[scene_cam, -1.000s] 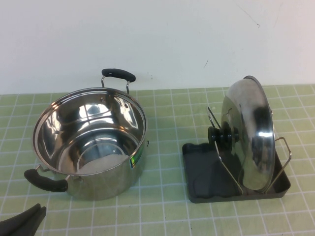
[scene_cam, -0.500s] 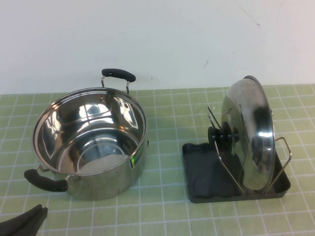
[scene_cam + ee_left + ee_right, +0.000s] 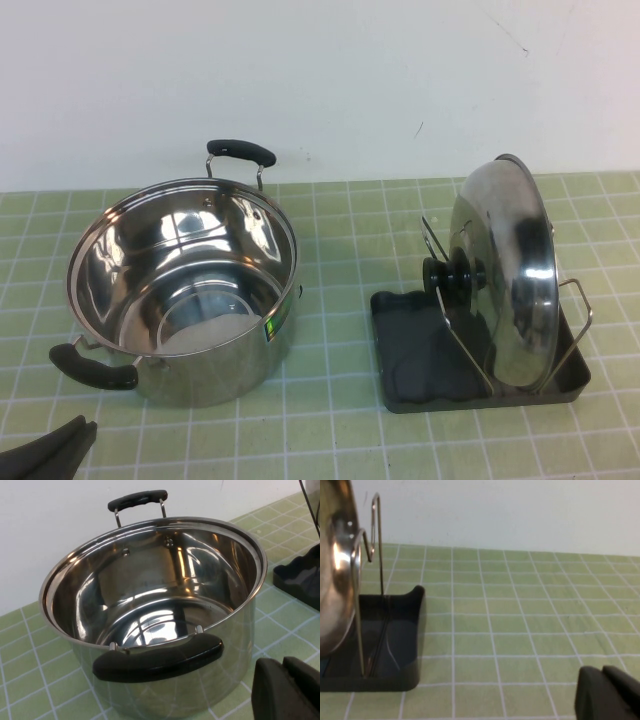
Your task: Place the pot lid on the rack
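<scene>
Pot lid: you see the pot lid [image 3: 510,285] standing on edge in the rack [image 3: 480,350], tilted a little off upright. Its long axis runs top to bottom, its lower rim down in the tray. The black knob [image 3: 452,277] points sideways toward the pot [image 3: 185,285].

Rack: the wire loops [image 3: 575,320] bracket the lid on both faces. In the right wrist view one wire [image 3: 357,605] runs just beside the lid's shiny surface [image 3: 335,570], above the dark tray [image 3: 395,640].

Left gripper: you find the left gripper [image 3: 45,455] low at the near table edge, just beside the pot's near handle [image 3: 95,370] but apart from it. Its black fingers [image 3: 287,690] lie closed together and hold nothing. The lid and rack stand well apart from it, beyond the pot.

Right gripper: you catch the right gripper [image 3: 610,692] only in its own wrist view, fingers pressed together, empty, over bare green tiles [image 3: 520,615]. It is clear of the rack and lid, which stand off to one side of it, with open tiles between.

Pot: uncovered, resting on the tiled table [image 3: 340,420] between the left gripper and the rack.

Change from the earlier frames: you will find only the right gripper moved; lid, rack, pot and left gripper sit as they did a second ago.
</scene>
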